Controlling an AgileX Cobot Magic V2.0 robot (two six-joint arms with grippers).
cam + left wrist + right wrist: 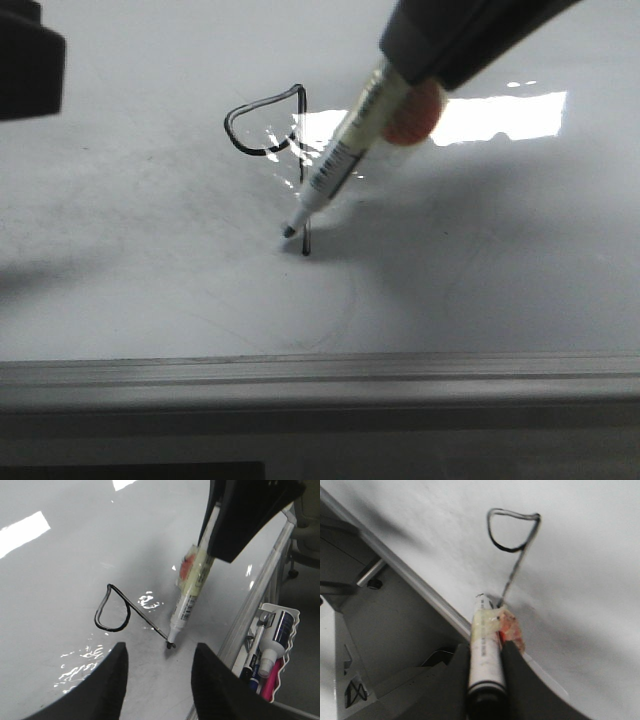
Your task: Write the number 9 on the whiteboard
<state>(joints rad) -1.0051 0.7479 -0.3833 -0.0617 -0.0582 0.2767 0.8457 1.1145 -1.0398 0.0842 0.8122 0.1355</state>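
Right gripper (485, 655) clamped the marker (345, 150), tip near the stem's foot of the number 9 (275, 130) on the whiteboard (520, 270); left gripper (157, 680) open, idle; next: lift off cleanly.

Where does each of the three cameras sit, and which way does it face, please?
Front view: low at the board's near edge, facing forward over the whiteboard; the right claw holds the marker by the number 9.
Left wrist view: on the left arm, looking past the open left claw at the 9 and a tray of markers.
Right wrist view: on the right arm, looking along the gripped marker.
All three share the 9 and the marker.
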